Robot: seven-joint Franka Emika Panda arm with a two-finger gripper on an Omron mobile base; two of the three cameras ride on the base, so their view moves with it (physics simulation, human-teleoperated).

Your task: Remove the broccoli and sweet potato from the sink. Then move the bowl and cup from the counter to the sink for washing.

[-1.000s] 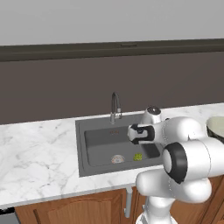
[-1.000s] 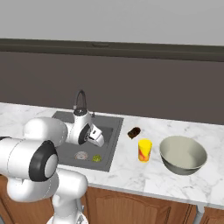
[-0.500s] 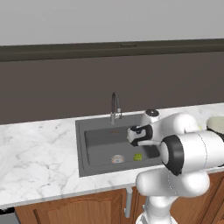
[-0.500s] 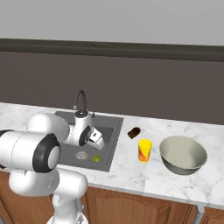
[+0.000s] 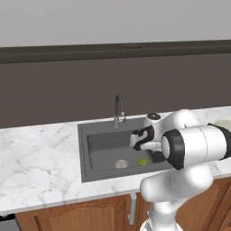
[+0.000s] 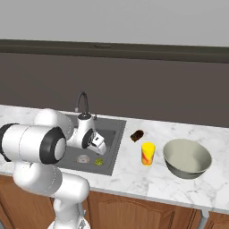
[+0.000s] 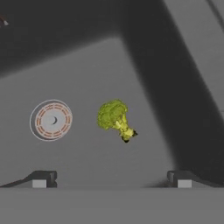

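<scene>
- Gripper (image 7: 111, 178) above the sink (image 5: 97, 153), over the basin's right part, fingers spread wide with nothing between them; both dark fingertips (image 7: 41, 178) apart at the bottom of the hand view.
- Gripper (image 6: 98, 144) in the right base view pointing down into the sink (image 6: 114, 134), in front of the faucet (image 6: 82, 102).
- Broccoli (image 7: 114, 119) lying on the sink floor (image 7: 87, 78), just beside the round metal drain (image 7: 50, 120), not touching it; green head toward the drain side, pale stalk pointing away.
- Broccoli (image 5: 142, 162) in the left base view near the sink's front right, right of the drain (image 5: 121, 164), below the hand.
- Broccoli (image 6: 99, 161) in the right base view close to the sink's front wall, right of the drain (image 6: 83, 159).
- Sweet potato (image 6: 137, 134) out of the sink, lying on the counter (image 6: 134, 174) just beside the sink's right rim.
- Cup (image 6: 148, 153) upright on the counter, right of the sink, in front of the sweet potato and apart from it.
- Bowl (image 6: 186, 158) upright on the counter, farther from the sink than the cup, near the cup but not touching.
- Faucet (image 5: 118, 109) at the sink's back rim, spout curving over the basin.
- Counter (image 5: 36, 158) stretching left of the sink, brown wooden cabinet doors (image 5: 81, 219) below it.
</scene>
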